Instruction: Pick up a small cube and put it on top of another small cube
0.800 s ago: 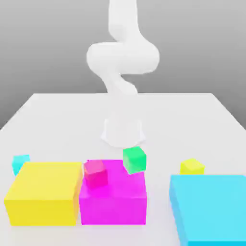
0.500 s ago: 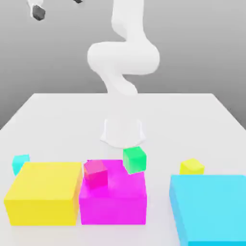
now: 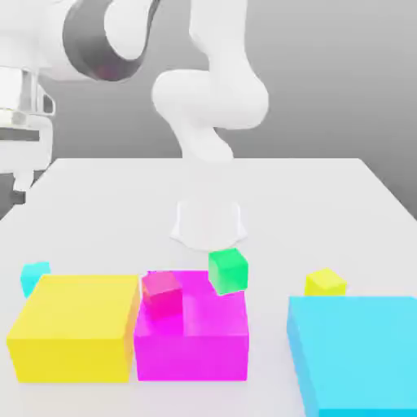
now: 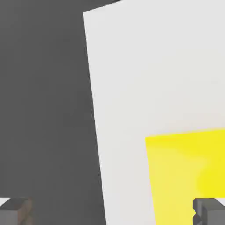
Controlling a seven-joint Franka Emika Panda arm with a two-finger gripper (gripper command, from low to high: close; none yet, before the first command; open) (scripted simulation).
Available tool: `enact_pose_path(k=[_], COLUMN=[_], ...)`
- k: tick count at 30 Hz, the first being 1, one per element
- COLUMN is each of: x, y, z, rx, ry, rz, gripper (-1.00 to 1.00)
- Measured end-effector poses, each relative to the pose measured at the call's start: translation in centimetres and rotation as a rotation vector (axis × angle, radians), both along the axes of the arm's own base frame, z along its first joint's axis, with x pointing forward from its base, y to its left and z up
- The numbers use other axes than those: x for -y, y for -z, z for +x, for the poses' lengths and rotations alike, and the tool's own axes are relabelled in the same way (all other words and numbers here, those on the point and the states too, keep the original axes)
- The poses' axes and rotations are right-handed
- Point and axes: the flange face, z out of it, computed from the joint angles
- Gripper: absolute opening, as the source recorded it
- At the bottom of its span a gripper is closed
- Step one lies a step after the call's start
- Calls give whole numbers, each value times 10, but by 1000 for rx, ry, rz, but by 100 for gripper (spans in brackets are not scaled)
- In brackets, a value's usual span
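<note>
The small cyan cube (image 3: 34, 278) is sitting at the exterior view's far left, on the table (image 3: 281, 212), showing faces slightly turned and having no longer axis. The big yellow block (image 3: 77, 313) is hiding its lower near corner. Above the table's left edge, the claw (image 4: 113, 212) is hanging wide open, holding and touching nothing; the exterior view's left edge is cutting it off. Farther right, the large cyan block (image 3: 362, 350) is partly covering a small yellow cube (image 3: 326, 283) and running past the right edge.
</note>
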Motion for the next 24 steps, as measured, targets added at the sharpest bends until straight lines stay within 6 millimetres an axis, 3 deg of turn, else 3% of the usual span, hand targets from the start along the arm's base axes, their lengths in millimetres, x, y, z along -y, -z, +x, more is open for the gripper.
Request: enact_pose_path(k=[4, 8, 13, 20, 21, 24], x=[28, 54, 65, 66, 65, 65], y=[51, 99, 153, 216, 224, 224], z=[-37, -87, -148, -156, -156, -156], rx=[-57, -115, -190, -206, -206, -206], ry=[282, 589, 945, 1002, 1003, 1003], rz=[79, 144, 201, 202, 204, 203], gripper=[0, 0, 0, 0, -100, -100])
